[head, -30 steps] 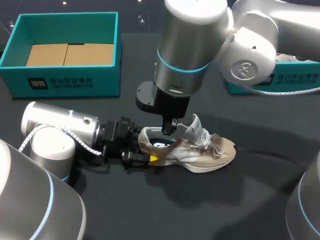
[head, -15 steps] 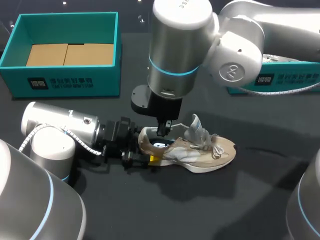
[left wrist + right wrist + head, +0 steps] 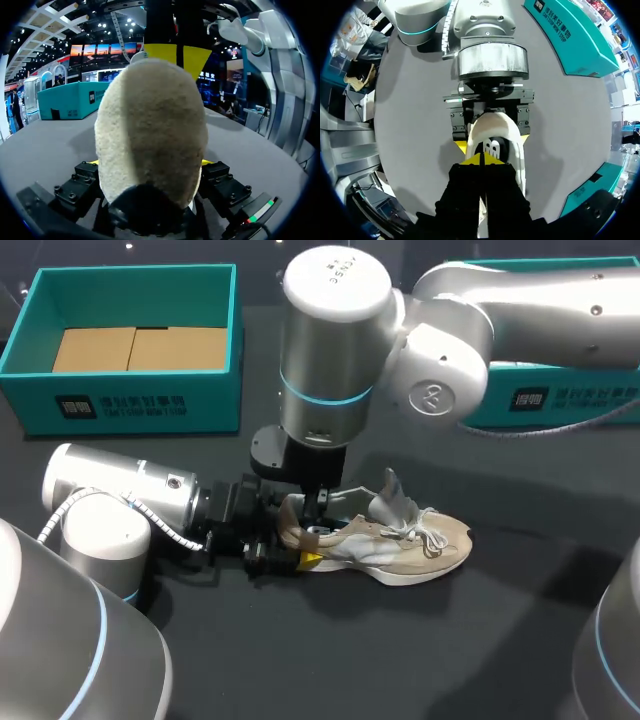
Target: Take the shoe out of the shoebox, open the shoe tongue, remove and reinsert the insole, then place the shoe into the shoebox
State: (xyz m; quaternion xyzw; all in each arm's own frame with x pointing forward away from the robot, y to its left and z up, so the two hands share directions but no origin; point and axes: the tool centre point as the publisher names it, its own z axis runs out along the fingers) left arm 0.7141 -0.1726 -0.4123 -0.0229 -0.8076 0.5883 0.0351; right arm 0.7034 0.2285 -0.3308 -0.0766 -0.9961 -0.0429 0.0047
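**Head view: shoe on bench, outside the shoebox**

The shoe rests on its sole on the dark bench. The left gripper pinches its heel from both sides. The right gripper, tips pressed together, points into the shoe's opening. The shoebox stands well apart.
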